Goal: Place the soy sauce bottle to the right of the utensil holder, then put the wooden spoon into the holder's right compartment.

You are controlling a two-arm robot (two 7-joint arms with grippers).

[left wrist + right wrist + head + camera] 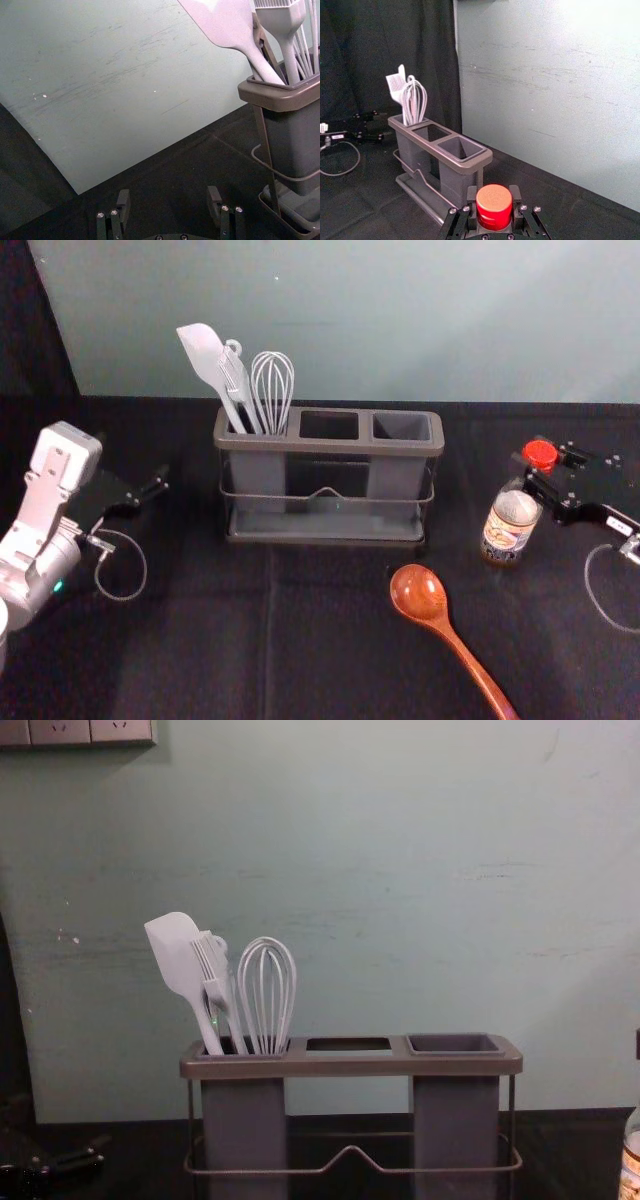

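In the head view my right gripper [543, 466] holds the neck of the soy sauce bottle [508, 525], just below its red cap, right of the utensil holder [330, 445]. The right wrist view has the red cap [494, 206] between the fingers of that gripper [494, 200]. Whether the bottle's base touches the table cannot be told. The wooden spoon [420, 592] lies in front of the holder, its handle slanting toward the near right. The holder's right compartment [461, 148] is empty. Left of the holder, my left gripper [143, 494] is idle; its fingers stand apart in the left wrist view [168, 202].
A white spatula [178, 955], a brush [215, 970] and a whisk [266, 995] stand in the holder's left compartment. Behind the black-covered table [200, 640] rises a pale wall [400, 320]. A dark curtain [395, 40] hangs at the left side.
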